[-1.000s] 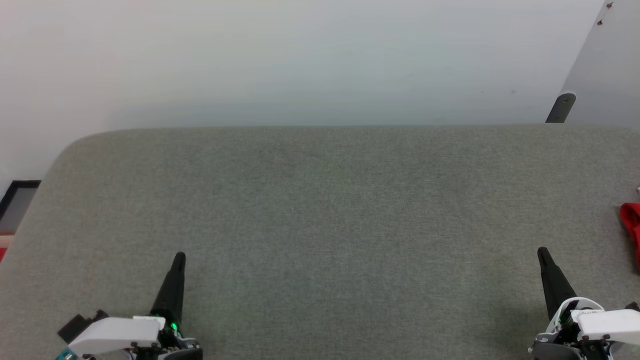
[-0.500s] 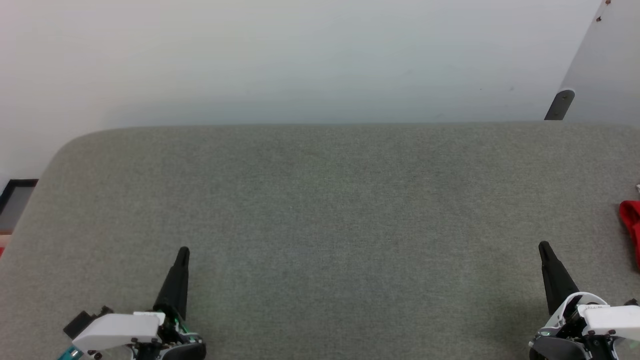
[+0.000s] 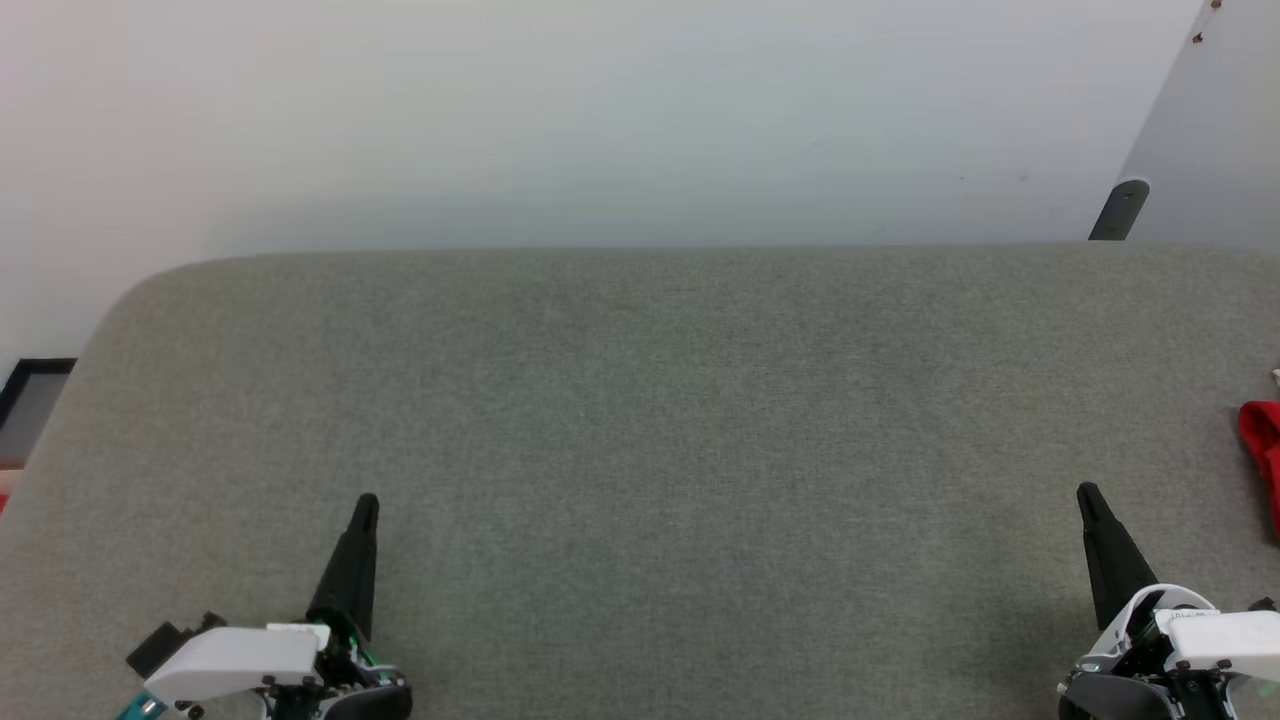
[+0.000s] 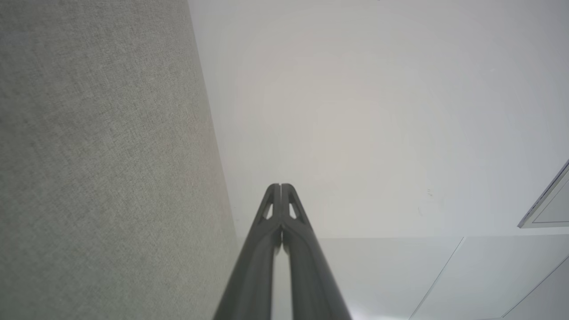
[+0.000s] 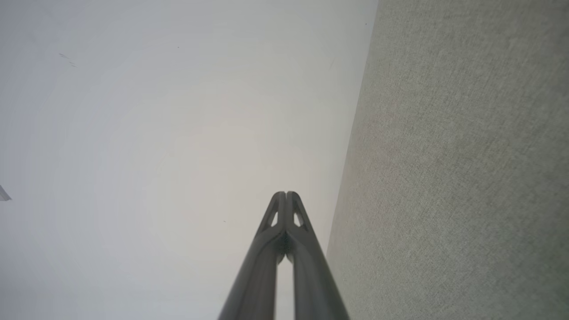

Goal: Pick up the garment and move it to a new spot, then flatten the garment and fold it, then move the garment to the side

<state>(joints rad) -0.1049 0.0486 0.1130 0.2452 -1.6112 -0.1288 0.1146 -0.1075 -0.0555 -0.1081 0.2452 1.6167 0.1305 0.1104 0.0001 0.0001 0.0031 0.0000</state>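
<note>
The left gripper (image 3: pixel 366 503) is seen low on the left of the grey fabric table (image 3: pixel 640 420). In the left wrist view its two dark fingers (image 4: pixel 266 249) are pressed together at the tips with nothing held between them. The right gripper (image 3: pixel 1086 493), low on the right, is likewise closed tip to tip and empty, and neither gripper touches the table. A strip of red cloth (image 3: pixel 1262 445) lies on the table at the right edge of the head view, well apart from both grippers. It is cut off by the frame, so it cannot be told whether it is the garment, and no writing can be read on it.
</note>
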